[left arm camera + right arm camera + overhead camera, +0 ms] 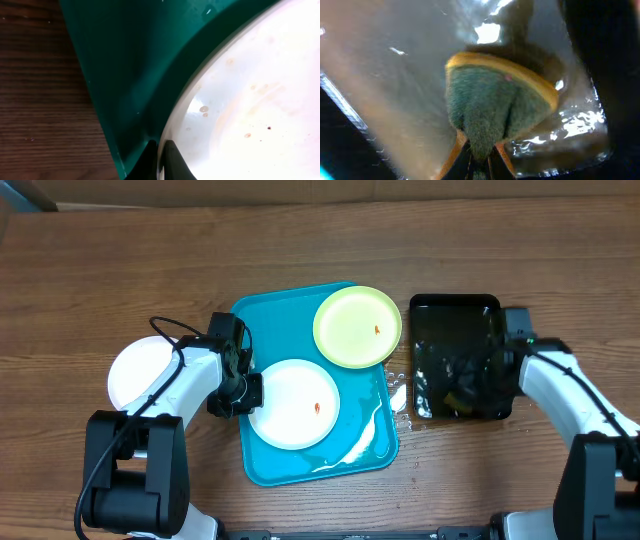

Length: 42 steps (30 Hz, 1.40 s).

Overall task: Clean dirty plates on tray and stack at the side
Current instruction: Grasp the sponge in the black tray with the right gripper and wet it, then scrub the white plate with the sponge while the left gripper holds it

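Plates: one white plate (293, 403) lies in the turquoise tray (262, 470), with an orange speck (317, 407) on it. A lime-green plate (357, 326) sits at the tray's far right corner, its edge over the rim. A second white plate (140, 372) rests on the bench (100, 260), left of the tray.
Left pincer: the left pincer (161, 157) is narrow, nipping the left rim of the white plate in the tray.
Right pincer: the right pincer (480, 162) is clamped on a green-and-yellow sponge (495, 105) down in the black tray (455, 305).
Slip risk: the hold is on a thin rim only, so I judge the plate could twist or slide out if lifted or scrubbed hard.
Wet risk: water (365, 445) pools in the tray's near right corner, so a plate could skate on it.
Knock risk: the lime-green plate lies between the black tray and the white plate, so the right arm crossing over could nudge it off the rim.
Drip risk: a soaked sponge would likely wet the bench.
Left arm pose: reaching in low from the tray's left side, wrist near the rim.
Right arm pose: bent inward over the black tray, tool pointing down.
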### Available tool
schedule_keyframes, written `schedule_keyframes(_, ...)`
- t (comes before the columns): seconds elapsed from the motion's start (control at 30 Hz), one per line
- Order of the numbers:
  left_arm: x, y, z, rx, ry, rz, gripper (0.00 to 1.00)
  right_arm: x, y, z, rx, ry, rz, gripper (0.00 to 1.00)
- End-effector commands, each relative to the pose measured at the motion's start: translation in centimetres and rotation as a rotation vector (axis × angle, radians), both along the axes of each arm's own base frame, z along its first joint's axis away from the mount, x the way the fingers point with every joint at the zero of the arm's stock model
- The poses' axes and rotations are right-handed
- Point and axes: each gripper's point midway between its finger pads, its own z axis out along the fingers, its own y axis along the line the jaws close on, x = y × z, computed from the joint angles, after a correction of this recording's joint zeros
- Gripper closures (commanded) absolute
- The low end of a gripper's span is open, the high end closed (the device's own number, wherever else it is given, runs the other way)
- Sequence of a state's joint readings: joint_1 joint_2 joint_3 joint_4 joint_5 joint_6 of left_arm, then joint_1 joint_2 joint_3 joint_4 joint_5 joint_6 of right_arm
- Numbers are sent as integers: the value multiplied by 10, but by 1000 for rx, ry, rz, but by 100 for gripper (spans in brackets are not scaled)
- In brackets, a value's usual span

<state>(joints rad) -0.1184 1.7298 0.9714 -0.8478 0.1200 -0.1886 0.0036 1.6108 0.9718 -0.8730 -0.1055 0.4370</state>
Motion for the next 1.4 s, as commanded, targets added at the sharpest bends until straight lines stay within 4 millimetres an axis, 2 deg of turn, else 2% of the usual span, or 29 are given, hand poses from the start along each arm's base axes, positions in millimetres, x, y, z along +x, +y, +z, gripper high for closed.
schedule_keyframes(0.0, -14, -3, -12, 3, 49, 8, 96, 36, 23, 65, 50, -179, 127, 96)
schedule_keyframes(0.07, -12, -3, -13, 2, 43, 10, 96, 37, 46, 86, 102, -219, 199, 96)
schedule_keyframes(0.13, -12, -3, -13, 2, 42, 16, 96, 35, 72, 97, 152, -248, 265, 96)
schedule_keyframes(0.2, -11, -3, -13, 2, 40, 16, 96, 29, 99, 101, 205, -254, 330, 96)
schedule_keyframes(0.33, -8, -3, -13, 1, 29, 24, 96, 10, 158, 96, 258, -242, 419, 96)
schedule_keyframes(0.43, -3, -4, -13, -2, 9, 24, 96, 0, 201, 84, 275, -265, 459, 96)
schedule_keyframes(0.6, 0, -4, -13, -4, -6, 27, 96, -20, 264, 49, 277, -282, 477, 96)
schedule_keyframes(0.8, 0, -4, -13, -4, -5, 27, 96, -30, 311, 5, 293, -280, 550, 96)
schedule_keyframes(0.9, 0, -4, -13, -4, -5, 27, 96, -29, 317, -17, 288, -259, 544, 96)
schedule_keyframes(1.03, 0, -4, -13, -3, -4, 27, 96, -28, 305, -35, 226, -230, 525, 96)
schedule_keyframes(1.1, 0, -4, -13, -3, -5, 26, 96, -25, 289, -41, 163, -207, 474, 96)
schedule_keyframes(1.23, 1, 1, -14, 28, -10, 26, 96, -25, 237, -55, 31, -84, 239, 96)
schedule_keyframes(1.37, 1, 4, -14, 44, -12, 26, 96, -22, 217, -54, -15, -46, 197, 96)
